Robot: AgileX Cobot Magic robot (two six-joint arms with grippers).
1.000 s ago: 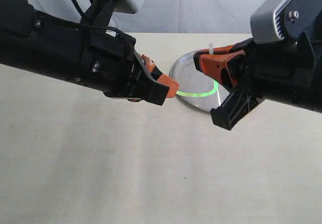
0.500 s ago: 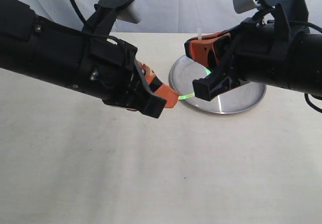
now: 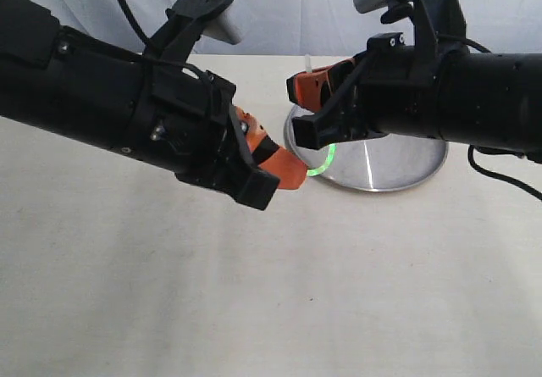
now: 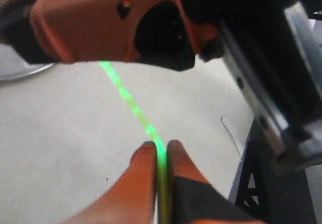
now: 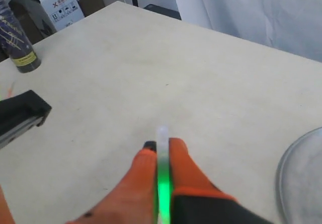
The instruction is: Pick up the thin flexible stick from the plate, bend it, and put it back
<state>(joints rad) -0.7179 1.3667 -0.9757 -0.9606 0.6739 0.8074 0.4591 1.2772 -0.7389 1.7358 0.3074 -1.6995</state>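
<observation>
The thin flexible stick (image 3: 321, 167) glows green and curves in a tight arc between my two grippers, above the left rim of the shiny silver plate (image 3: 406, 167). My left gripper (image 3: 293, 174) is shut on one end of the stick (image 4: 127, 92), which runs out from between its orange fingers. My right gripper (image 3: 301, 90) is shut on the other end, higher up and close by. In the right wrist view the stick (image 5: 162, 181) shows a pale tip just past my right gripper (image 5: 162, 145). The left wrist view shows my left gripper (image 4: 161, 145) pinching it.
Both black arms hang over the cream table (image 3: 254, 292), nearly meeting above the plate's left edge. A dark can (image 5: 18, 48) stands on the table's edge and a cardboard box (image 5: 56, 0) stands off the far corner. White cloth (image 3: 279, 13) hangs behind.
My right gripper has swung left toward the left one, and the stick has gone from a wide bow to a tight arc. The left gripper has barely moved.
</observation>
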